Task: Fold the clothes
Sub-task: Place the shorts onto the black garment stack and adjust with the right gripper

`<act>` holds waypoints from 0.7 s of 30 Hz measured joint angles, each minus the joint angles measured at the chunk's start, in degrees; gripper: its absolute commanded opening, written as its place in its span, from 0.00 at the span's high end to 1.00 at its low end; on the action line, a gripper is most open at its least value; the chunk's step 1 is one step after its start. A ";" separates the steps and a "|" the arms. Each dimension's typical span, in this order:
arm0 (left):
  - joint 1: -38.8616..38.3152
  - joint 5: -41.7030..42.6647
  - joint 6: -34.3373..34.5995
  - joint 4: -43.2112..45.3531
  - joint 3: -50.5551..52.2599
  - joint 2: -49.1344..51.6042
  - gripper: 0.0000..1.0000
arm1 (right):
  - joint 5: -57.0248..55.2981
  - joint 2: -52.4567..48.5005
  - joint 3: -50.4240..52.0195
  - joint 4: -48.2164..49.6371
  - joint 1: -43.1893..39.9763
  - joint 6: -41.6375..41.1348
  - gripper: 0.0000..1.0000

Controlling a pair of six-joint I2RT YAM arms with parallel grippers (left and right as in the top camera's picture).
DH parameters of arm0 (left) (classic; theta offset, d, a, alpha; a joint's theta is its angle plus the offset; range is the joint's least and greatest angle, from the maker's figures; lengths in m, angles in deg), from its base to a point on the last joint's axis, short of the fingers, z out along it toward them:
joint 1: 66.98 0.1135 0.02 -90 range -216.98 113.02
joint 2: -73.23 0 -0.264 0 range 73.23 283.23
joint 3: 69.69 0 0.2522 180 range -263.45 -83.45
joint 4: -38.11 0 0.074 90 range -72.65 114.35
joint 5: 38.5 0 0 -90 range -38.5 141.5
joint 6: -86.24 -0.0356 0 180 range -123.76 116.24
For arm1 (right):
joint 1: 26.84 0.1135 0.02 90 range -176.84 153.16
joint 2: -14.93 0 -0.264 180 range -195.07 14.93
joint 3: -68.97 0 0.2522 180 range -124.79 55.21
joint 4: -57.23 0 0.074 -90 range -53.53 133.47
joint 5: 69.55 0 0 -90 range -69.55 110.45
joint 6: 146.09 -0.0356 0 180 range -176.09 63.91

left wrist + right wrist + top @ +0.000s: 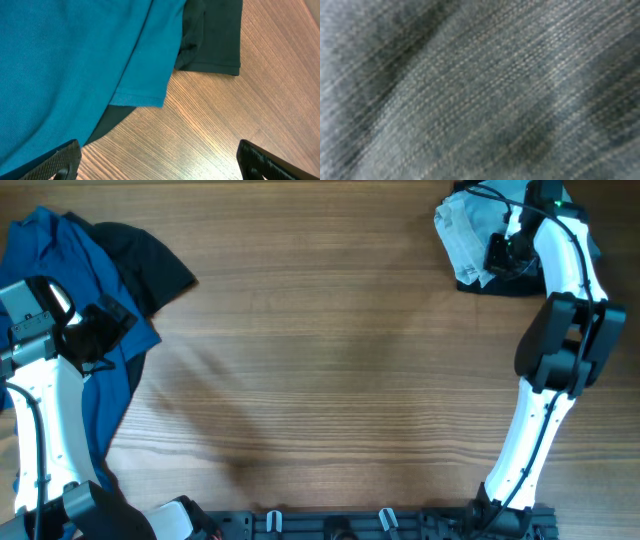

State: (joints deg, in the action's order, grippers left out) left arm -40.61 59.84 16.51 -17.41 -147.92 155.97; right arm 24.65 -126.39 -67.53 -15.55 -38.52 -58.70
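The pale denim shorts (462, 235) lie bunched at the far right, on top of a black garment (505, 286). My right gripper (499, 252) is down on the shorts. Blurred denim (480, 90) fills the right wrist view and hides the fingers. The royal-blue shirt (55, 250) lies crumpled at the far left, over another black garment (155, 260). My left gripper (98, 330) hovers over the shirt's right edge, open and empty. In the left wrist view its fingers (160, 162) straddle bare wood, with the shirt hem (135, 95) and the black sleeve (215, 40) ahead.
The wooden table (330, 370) stretches between the two piles. A black rail (380, 525) with the arm bases runs along the front edge. The right arm (560, 350) reaches from the front to the far right corner.
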 measured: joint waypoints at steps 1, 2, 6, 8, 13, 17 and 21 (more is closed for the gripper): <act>0.00 0.00 0.00 0.02 0.00 0.00 0.00 | 0.68 0.07 0.00 0.13 -0.11 0.00 0.96; 0.00 0.00 0.00 0.00 0.00 0.00 0.00 | 1.33 0.28 0.00 0.09 -0.15 0.00 0.96; 0.00 0.00 0.00 0.00 0.00 0.00 0.00 | 4.50 4.35 0.04 -0.61 -0.13 0.02 0.96; 0.00 0.00 0.00 0.00 0.00 0.00 0.00 | 5.88 8.44 0.04 0.44 0.28 0.04 0.96; 0.00 0.00 0.00 0.00 0.00 0.00 0.00 | 7.65 15.54 -0.17 10.12 3.15 0.72 0.94; 0.00 0.02 0.00 -0.04 0.00 0.00 0.00 | 7.82 11.06 -0.17 21.49 5.25 0.96 0.94; 0.00 -0.17 0.00 -0.76 0.00 0.00 0.00 | 8.02 0.81 -0.17 33.53 6.14 0.66 0.95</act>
State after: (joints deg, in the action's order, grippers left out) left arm -40.61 59.66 16.51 -18.17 -147.92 155.97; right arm 32.68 -125.58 -67.70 17.98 -32.38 -58.05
